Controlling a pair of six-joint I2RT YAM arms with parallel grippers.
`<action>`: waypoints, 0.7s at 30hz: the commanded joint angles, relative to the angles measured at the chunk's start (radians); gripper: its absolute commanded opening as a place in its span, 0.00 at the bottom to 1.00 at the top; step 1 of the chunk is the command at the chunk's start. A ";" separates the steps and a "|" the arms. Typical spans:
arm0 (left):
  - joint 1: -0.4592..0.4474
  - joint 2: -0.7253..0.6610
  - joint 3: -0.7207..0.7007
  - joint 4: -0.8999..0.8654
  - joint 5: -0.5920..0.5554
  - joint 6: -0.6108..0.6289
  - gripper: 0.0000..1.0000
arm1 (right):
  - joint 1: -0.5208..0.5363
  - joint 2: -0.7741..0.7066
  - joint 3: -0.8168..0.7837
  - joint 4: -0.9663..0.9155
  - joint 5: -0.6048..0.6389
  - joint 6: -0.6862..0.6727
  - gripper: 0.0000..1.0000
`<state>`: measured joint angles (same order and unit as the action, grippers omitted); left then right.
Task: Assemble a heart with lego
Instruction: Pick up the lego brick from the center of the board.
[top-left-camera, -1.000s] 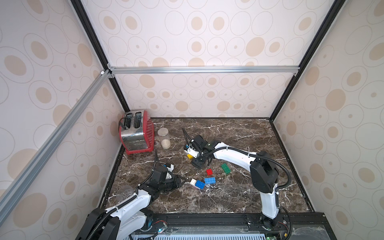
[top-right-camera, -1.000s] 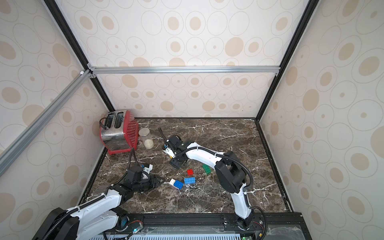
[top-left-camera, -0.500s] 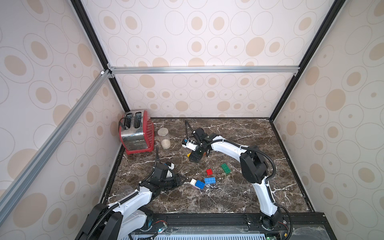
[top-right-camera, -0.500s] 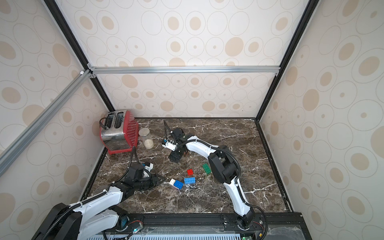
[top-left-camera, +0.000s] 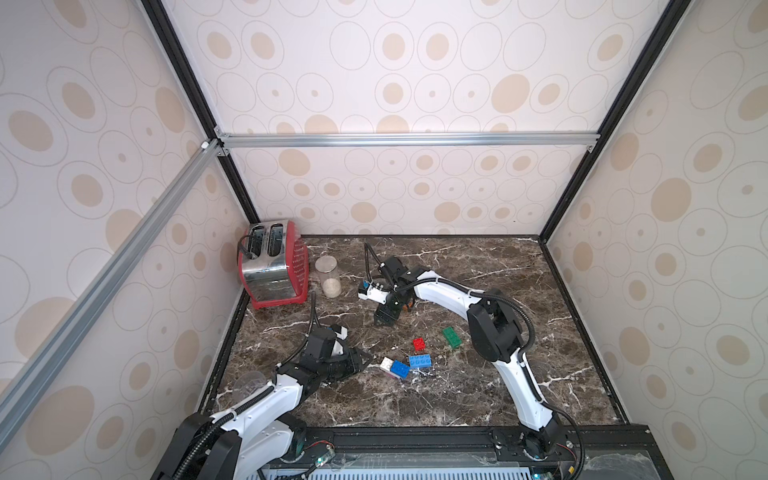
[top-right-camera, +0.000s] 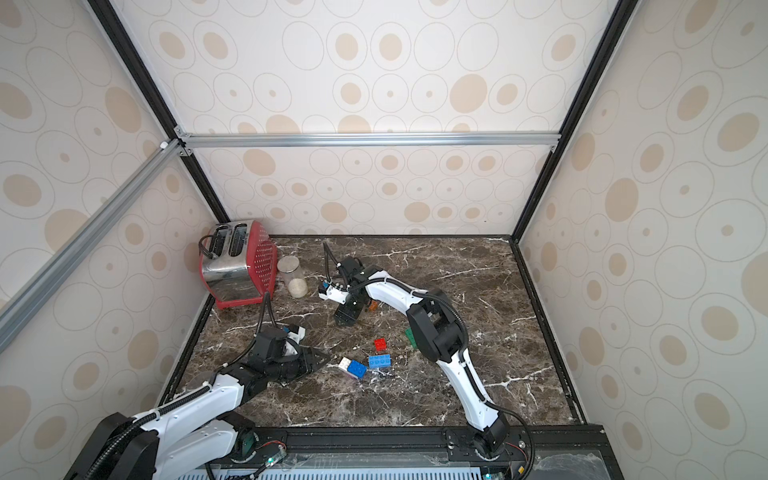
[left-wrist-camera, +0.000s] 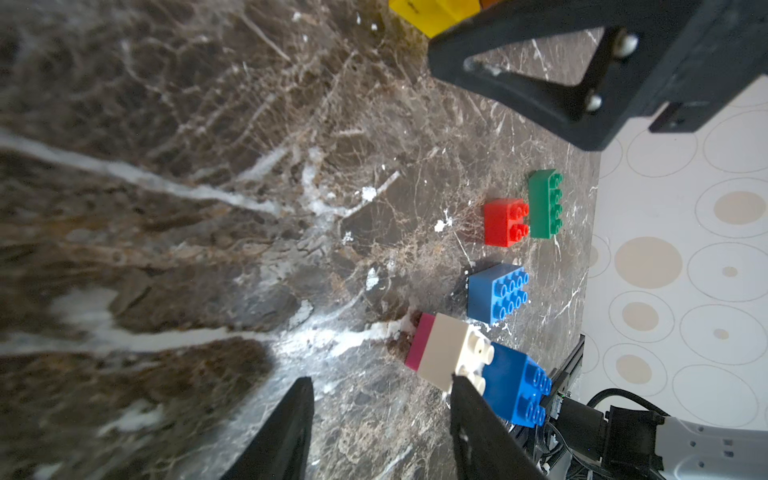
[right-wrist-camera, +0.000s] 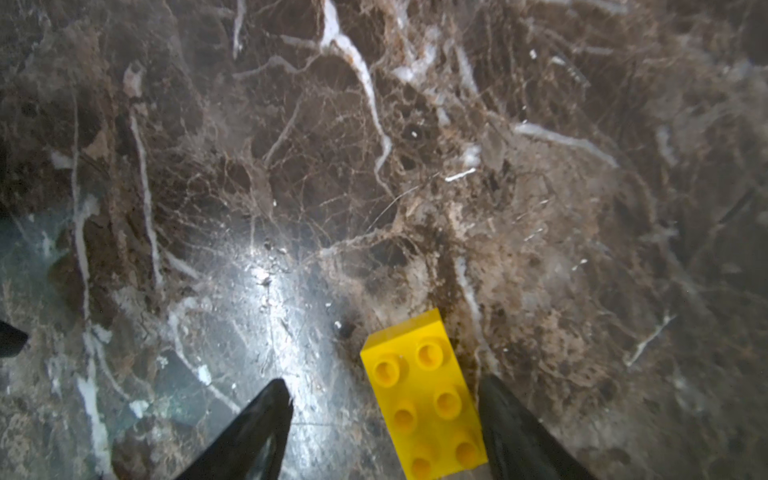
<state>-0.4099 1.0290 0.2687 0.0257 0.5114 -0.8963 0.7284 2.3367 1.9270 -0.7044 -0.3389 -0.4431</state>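
Note:
The heart (top-left-camera: 395, 368) is a small joined cluster of a white, a blue and a pink brick (left-wrist-camera: 449, 353) lying on the marble. Loose lego lies beside it: a blue brick (top-left-camera: 420, 360), a red brick (top-left-camera: 419, 343) and a green brick (top-left-camera: 452, 336). My left gripper (left-wrist-camera: 381, 379) is open and empty, low over the marble, with one fingertip just short of the cluster's white brick. Farther back, my right gripper (right-wrist-camera: 384, 384) is open around a yellow brick (right-wrist-camera: 424, 399). The brick lies close to one finger and well apart from the other. An orange brick (top-right-camera: 373, 306) peeks out beside that gripper.
A red and chrome toaster (top-left-camera: 270, 270) stands at the back left, with a glass jar (top-left-camera: 328, 276) next to it. Patterned walls and black frame posts close in the marble table (top-left-camera: 498, 266) on three sides.
The right arm's elbow has swung to the left, and its gripper has shifted a little over the yellow brick. The left arm has barely moved.

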 joint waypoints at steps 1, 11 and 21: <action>0.008 -0.015 0.018 -0.022 -0.013 0.020 0.53 | 0.005 -0.049 -0.054 -0.046 -0.019 0.033 0.68; 0.009 -0.007 0.018 -0.012 -0.007 0.027 0.53 | 0.052 -0.072 -0.096 -0.012 0.184 0.139 0.58; 0.010 0.005 0.013 -0.006 -0.011 0.031 0.53 | 0.102 -0.007 0.000 -0.098 0.335 0.253 0.51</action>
<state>-0.4091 1.0275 0.2687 0.0223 0.5098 -0.8917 0.8059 2.2890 1.8954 -0.7494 -0.0719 -0.2337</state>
